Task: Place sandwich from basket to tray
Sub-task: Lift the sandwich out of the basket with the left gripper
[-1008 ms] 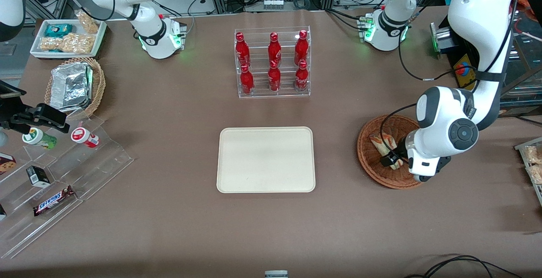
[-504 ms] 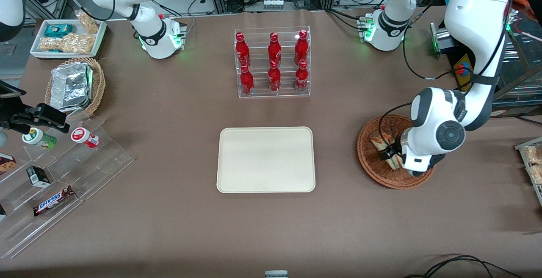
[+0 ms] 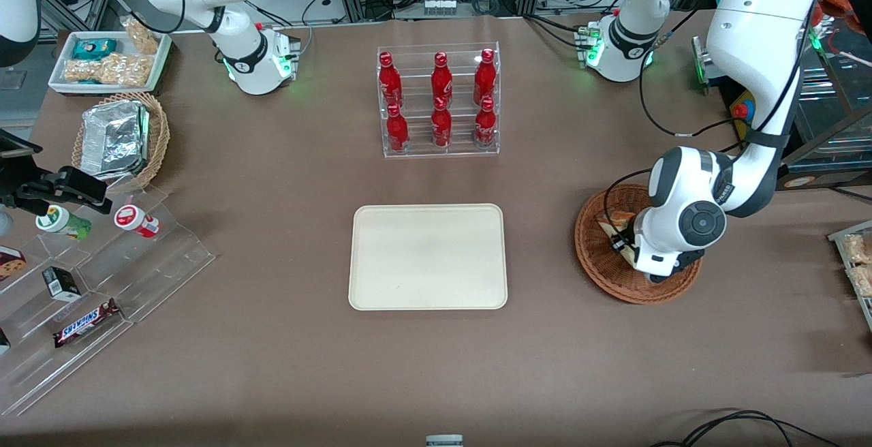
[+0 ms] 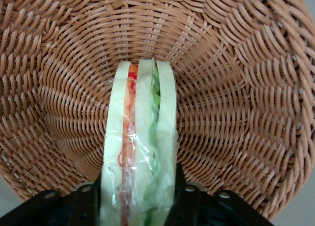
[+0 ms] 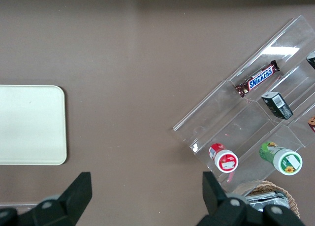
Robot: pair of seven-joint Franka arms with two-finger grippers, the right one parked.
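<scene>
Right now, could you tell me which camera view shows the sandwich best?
The left wrist view: the sandwich fills it, layers showing, clamped in the gripper above the basket. The front view shows only a sliver; the right wrist view shows none.

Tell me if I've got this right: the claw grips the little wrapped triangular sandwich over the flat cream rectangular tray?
Not quite. The gripper does clamp the wrapped triangular sandwich, but over the round reddish-brown wicker basket, as the left wrist view shows. The cream rectangular tray holds nothing.
</scene>
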